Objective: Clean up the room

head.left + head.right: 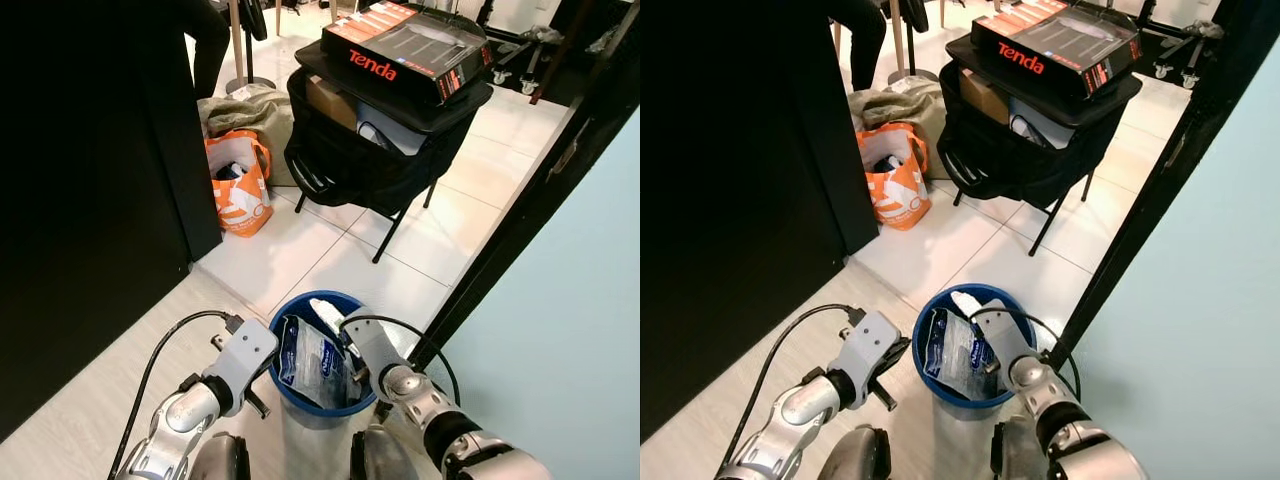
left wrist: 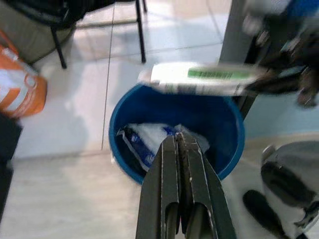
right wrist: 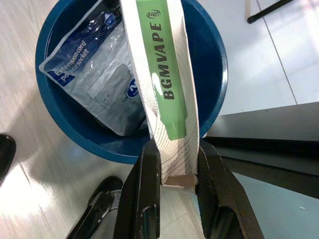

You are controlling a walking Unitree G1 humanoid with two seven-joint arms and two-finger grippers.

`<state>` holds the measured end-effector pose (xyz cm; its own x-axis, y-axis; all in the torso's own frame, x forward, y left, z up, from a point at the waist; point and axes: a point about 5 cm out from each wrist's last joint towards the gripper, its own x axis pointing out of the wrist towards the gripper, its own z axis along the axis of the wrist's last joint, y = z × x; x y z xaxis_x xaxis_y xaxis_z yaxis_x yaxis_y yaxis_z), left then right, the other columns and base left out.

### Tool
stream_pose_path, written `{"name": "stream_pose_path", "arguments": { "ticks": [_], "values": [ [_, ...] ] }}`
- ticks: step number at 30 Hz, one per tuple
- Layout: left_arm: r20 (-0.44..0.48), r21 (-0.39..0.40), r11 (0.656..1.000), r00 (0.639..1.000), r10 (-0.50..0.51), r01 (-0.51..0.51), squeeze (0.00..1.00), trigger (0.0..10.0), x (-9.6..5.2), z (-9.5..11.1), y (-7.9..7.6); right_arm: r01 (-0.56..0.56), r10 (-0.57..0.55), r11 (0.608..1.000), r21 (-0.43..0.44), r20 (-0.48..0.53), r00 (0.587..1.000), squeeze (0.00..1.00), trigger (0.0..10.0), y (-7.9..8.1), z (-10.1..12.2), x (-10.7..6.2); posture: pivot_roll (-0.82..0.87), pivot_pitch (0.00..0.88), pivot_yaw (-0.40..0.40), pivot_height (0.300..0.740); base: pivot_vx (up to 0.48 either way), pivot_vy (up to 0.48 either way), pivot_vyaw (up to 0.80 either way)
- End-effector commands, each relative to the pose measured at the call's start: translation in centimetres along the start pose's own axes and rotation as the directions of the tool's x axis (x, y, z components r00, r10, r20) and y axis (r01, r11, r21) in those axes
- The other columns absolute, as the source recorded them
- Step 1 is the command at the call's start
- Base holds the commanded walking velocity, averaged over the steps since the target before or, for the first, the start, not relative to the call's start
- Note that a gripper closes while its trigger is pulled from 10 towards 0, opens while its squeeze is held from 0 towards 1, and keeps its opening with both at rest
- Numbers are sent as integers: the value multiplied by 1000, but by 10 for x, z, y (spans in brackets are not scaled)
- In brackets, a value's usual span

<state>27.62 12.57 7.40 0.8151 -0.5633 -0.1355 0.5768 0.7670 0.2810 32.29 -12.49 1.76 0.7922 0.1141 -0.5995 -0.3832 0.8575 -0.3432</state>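
Stool with box (image 1: 410, 45): upper centre of the head view; black box on top reads "Tenda" in red.
Orange bag (image 1: 238, 182): left of centre, on the white tiles, well apart from the bin.
Blue bin (image 1: 300, 405): lower centre, directly ahead between both arms.
Plastic packet (image 3: 94, 84): lying inside the bin; print reads "Extension power socket".
Carton (image 3: 167, 94): long and narrow, clamped at one end; long axis points out over the bin's opening; green label reads "BGMVAPE".
Right gripper (image 3: 178, 174): fingers closed on the carton's end, above the bin's near rim.
Left gripper (image 2: 180, 149): fingers pressed together, empty, beside the bin's left rim.
Key relation: carton already over the bin, so a release looks likely to drop it in.
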Motion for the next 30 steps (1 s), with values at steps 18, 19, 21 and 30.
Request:
{"name": "stream_pose_path", "arguments": {
  "ticks": [18, 19, 21, 30],
  "values": [
    [-4, 0, 990, 990, -138, 138, 0, 10000, -9, 2, -12, 36, -35, 998, 48, -32, 999, 0, 10000, -1, 3, 1, 103, 248, -71, 627, 0, 0, 0],
    [-4, 0, 990, 990, -138, 138, 0, 10000, -9, 2, -12, 36, -35, 998, 48, -32, 999, 0, 10000, -1, 3, 1, 103, 248, -71, 627, 0, 0, 0],
    [-5, 0, 990, 990, -140, 140, 0, 10000, -9, 2, -12, 36, -34, 997, 61, -28, 999, 518, 10000, -1, 4, 1, 102, 248, -71, 627, 0, 0, 0],
    [-14, 2, 992, 992, -125, 125, 0, 10000, -7, 1, -11, 52, -51, 996, 76, -16, 999, 0, 10000, -4, 6, 1, 96, 231, -66, 627, 0, 0, 0]
  ]
}}
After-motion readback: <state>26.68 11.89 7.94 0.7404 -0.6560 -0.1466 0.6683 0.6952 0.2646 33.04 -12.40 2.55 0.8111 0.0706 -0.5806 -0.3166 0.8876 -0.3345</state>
